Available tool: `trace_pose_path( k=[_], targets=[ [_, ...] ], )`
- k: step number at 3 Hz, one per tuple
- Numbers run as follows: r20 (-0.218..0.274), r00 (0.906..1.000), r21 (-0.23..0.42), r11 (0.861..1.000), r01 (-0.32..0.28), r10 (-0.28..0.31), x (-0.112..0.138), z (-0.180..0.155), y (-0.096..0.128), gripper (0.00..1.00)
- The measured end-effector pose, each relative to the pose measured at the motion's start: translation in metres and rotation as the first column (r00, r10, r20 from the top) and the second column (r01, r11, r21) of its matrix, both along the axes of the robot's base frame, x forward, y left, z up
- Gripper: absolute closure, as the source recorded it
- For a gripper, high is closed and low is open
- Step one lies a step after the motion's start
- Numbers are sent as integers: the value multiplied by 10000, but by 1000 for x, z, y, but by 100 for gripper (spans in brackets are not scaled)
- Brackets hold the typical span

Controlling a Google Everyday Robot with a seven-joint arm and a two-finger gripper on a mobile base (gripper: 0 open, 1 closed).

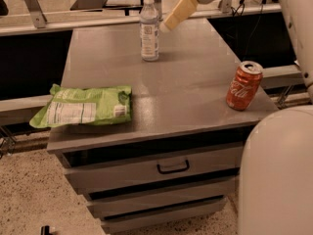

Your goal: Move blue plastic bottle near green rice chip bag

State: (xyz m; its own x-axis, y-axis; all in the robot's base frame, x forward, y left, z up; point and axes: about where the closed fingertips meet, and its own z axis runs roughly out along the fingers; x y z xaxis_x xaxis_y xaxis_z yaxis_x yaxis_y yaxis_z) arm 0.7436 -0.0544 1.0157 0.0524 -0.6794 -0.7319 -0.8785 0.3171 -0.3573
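The blue plastic bottle [149, 33] stands upright near the far edge of the grey cabinet top [190, 77], with a white cap and a white label. The green rice chip bag [83, 106] lies flat at the front left corner, overhanging the left edge, well apart from the bottle. My gripper [172, 19] hangs in the air just right of the bottle's upper part, tilted down to the left, close to the bottle but not around it. It holds nothing that I can see.
A red soda can [244, 86] stands upright at the right edge of the top. Drawers with a dark handle [172, 168] are below. My pale robot body [276, 175] fills the right foreground. Rails and metal frames stand behind the cabinet.
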Motion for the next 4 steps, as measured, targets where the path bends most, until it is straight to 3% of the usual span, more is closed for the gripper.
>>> trace_pose_path(
  k=[2, 3, 4],
  targets=[
    [-647, 9962, 1730, 9825, 688, -583, 50, -33, 22, 0],
    [-976, 9947, 2212, 9738, 531, -320, 56, -44, 36, 0],
    [-1201, 9928, 2417, 9699, 291, 1, 58, -52, 48, 16]
  ],
)
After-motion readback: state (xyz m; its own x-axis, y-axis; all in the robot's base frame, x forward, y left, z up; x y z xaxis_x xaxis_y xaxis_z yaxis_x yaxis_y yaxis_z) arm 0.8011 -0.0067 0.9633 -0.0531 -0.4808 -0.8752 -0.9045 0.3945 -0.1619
